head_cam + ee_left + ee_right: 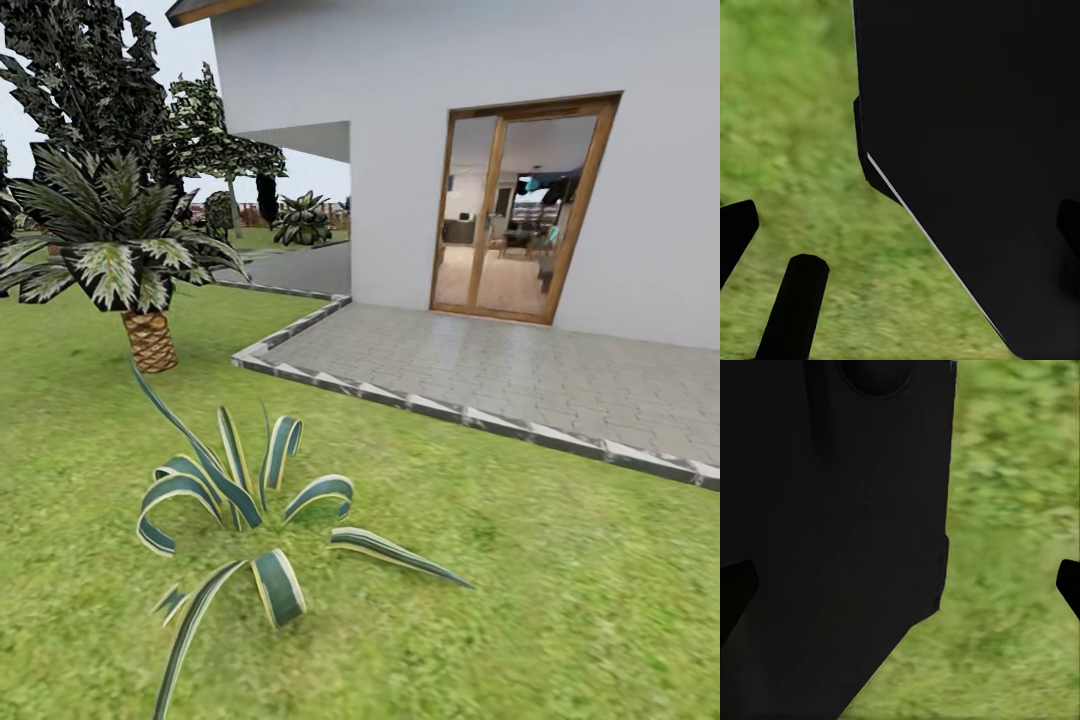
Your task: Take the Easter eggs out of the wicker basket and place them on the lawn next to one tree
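Note:
The Easter eggs and the wicker basket are out of view. The lawn [520,580] spreads across the front and left of the head view. Trees with jagged dark green-grey crowns [95,85] stand at the far left; a thin pale trunk [233,208] rises behind them. In the left wrist view, my left gripper [900,232] is open, its dark fingertips [735,232] far apart over grass [787,112]. My right gripper [900,585] is open too, with fingertips [1069,585] at the picture's edges. A black part of my own body lies behind both.
A striped agave plant [240,500] grows close in front. A short palm [148,335] stands to the left. A grey paved patio [520,370] with a raised kerb [420,405] lies ahead right, before a white house with a glass door [515,210].

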Controlling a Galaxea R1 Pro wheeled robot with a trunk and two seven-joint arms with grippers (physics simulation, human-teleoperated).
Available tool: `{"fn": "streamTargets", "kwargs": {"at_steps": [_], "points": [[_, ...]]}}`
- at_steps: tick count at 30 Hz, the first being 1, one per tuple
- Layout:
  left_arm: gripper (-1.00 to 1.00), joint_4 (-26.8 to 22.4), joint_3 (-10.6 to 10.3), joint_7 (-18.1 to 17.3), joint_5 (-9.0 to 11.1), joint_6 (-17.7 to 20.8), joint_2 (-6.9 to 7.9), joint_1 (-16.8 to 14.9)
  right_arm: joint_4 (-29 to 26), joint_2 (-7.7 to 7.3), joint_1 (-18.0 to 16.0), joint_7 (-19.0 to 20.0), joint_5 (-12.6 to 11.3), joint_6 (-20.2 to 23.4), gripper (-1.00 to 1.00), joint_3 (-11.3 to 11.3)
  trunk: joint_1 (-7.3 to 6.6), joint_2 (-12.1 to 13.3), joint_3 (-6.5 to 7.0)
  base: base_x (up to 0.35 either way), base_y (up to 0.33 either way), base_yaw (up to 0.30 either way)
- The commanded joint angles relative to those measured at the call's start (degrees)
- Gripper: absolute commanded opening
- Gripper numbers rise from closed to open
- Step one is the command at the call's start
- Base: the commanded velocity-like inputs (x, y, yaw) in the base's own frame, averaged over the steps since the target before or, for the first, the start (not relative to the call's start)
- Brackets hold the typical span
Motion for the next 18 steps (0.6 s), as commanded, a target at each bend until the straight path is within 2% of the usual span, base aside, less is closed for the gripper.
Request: {"fn": "streamTargets", "kwargs": {"at_steps": [1,11,18], "points": [[1.0,-0.12,0.01,0.0,-0.03,0.02,0.0,0.04,0.12,0.0,-0.08,0.01,-0.01,-0.01,1.0,0.02,0.02,-0.02,-0.04,0.222,0.277,0.0],[1.0,-0.12,0.01,0.0,-0.03,0.0,-0.01,0.04,0.12,-0.01,-0.08,0.01,-0.01,-0.01,1.0,0.01,0.02,-0.02,-0.04,0.189,0.286,0.0],[1.0,-0.12,-0.03,0.0,-0.03,-0.03,-0.01,0.04,0.12,-0.07,-0.08,0.01,-0.01,-0.01,1.0,0.01,0.02,-0.02,-0.04,0.019,0.255,0.0]]}}
